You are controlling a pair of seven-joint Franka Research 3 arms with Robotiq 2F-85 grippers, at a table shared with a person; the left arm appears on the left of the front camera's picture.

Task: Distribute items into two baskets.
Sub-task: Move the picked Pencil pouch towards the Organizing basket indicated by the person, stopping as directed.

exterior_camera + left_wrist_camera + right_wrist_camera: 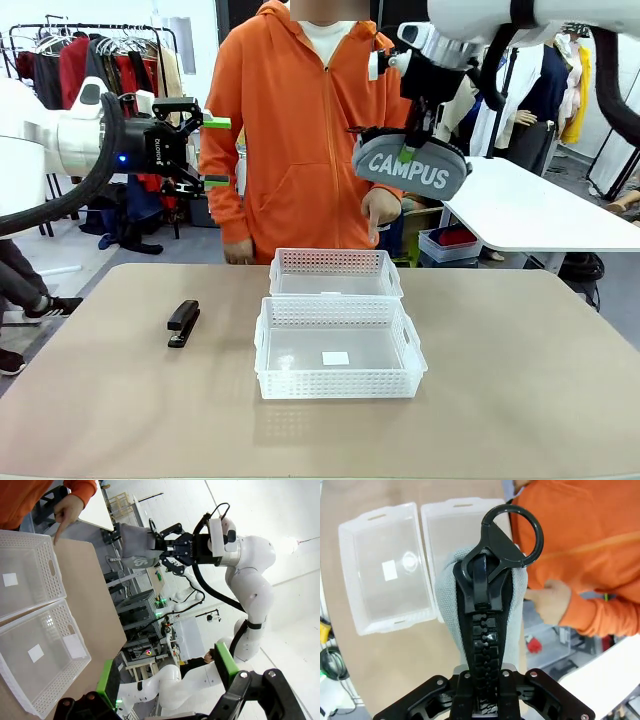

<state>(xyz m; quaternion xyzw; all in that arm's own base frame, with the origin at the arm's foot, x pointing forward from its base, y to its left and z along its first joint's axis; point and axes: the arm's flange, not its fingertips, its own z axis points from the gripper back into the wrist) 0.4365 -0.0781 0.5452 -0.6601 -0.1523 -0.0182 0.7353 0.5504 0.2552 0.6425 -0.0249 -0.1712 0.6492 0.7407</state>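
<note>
Front view: your R gripper (406,152) was clamped on the grey pouch (412,174) high above the table (520,380), L gripper (215,152) hung open at left, stapler (183,322) lay on the table just left of the near basket (340,385), far basket (335,262) right behind it.

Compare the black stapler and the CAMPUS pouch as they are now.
The stapler is small and black; the pouch is larger, grey, with white lettering. The stapler lies on the table left of the baskets; the pouch hangs in the air, clamped in the right gripper. Neither is in a basket yet.
</note>
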